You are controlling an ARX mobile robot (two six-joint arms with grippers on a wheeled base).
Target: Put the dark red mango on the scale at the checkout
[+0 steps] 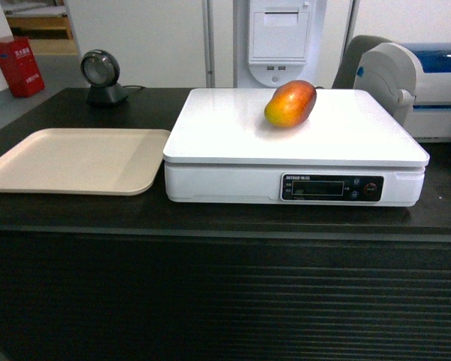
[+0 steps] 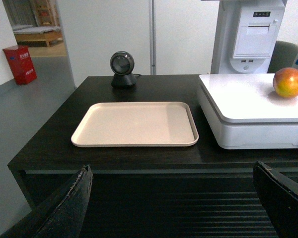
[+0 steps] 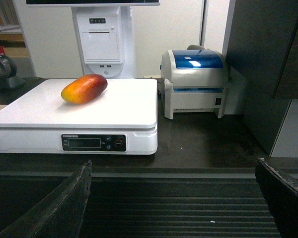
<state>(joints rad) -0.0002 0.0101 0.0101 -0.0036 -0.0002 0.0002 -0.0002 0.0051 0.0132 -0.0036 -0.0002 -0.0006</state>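
Observation:
The dark red mango (image 1: 290, 103) lies on its side on the far part of the white scale (image 1: 233, 143), which stands on the black checkout counter (image 1: 225, 226). The mango (image 2: 288, 82) also shows at the right edge of the left wrist view, and the mango (image 3: 84, 89) rests on the scale (image 3: 109, 111) in the right wrist view. My left gripper (image 2: 174, 171) is open and empty, held back in front of the counter's ribbed panel. My right gripper (image 3: 174, 166) is open and empty too, level with the counter edge. Neither gripper shows in the head view.
A flat beige tray (image 1: 75, 159) lies left of the scale. A round black scanner (image 1: 101, 75) stands at the back left. A white-and-blue printer (image 1: 428, 86) sits at the back right, a receipt kiosk (image 1: 279, 41) behind the scale, and a dark wall panel (image 3: 268, 64) right of the printer.

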